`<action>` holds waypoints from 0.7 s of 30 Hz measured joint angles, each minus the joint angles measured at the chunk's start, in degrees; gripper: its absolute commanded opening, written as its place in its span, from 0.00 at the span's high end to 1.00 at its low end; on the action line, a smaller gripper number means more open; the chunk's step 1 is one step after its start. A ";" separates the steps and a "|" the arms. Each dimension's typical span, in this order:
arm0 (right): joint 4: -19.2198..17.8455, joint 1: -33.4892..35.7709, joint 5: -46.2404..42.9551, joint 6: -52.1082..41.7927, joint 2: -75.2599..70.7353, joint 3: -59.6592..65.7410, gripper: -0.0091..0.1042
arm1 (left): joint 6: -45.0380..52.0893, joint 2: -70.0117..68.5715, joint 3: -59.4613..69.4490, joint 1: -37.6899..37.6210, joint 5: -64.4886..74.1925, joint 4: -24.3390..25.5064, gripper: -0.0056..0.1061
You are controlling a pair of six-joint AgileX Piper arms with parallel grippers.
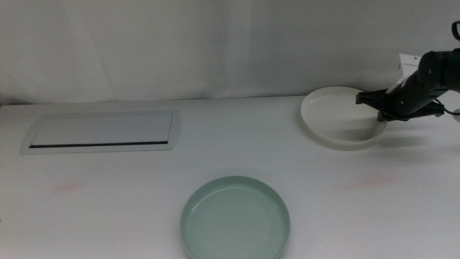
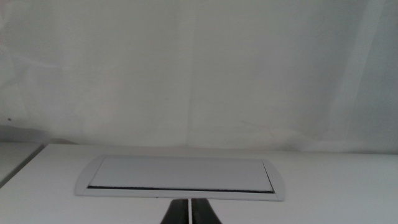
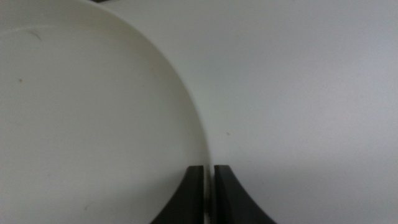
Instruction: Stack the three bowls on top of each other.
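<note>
A cream-white bowl (image 1: pixel 338 115) sits at the back right of the table. My right gripper (image 1: pixel 379 109) reaches in from the right and is shut on this bowl's right rim. The right wrist view shows the bowl (image 3: pixel 93 118) up close, its thin rim pinched between the two dark jaws of that gripper (image 3: pixel 208 190). A pale mint green bowl (image 1: pixel 235 218) lies at the front centre, apart from both grippers. My left gripper (image 2: pixel 188 214) waits out of the middle view, shut with nothing in it and facing the back of the table.
A flat white rectangular panel (image 1: pixel 100 132) with a dark slot lies at the back left, also seen from the left wrist as the panel (image 2: pixel 180 174). A white curtain hangs behind the table.
</note>
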 measured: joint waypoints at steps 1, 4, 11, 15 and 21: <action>0.11 -0.09 0.00 0.26 0.00 0.00 0.94 | 0.00 0.00 0.00 0.00 0.00 0.00 0.98; 0.20 -0.09 0.00 0.60 0.00 0.00 0.94 | 0.00 0.00 0.00 0.00 0.00 0.00 0.98; 1.44 -1.32 1.61 -0.27 -2.12 0.00 0.94 | 0.00 0.00 0.00 0.00 0.00 0.00 0.98; 5.60 -3.11 3.75 -5.48 -4.23 0.00 0.94 | 0.00 0.00 0.00 0.00 0.00 0.10 0.98; 8.16 -4.20 7.50 -10.44 -8.07 0.00 0.94 | 0.00 0.00 0.00 0.00 0.00 0.10 0.98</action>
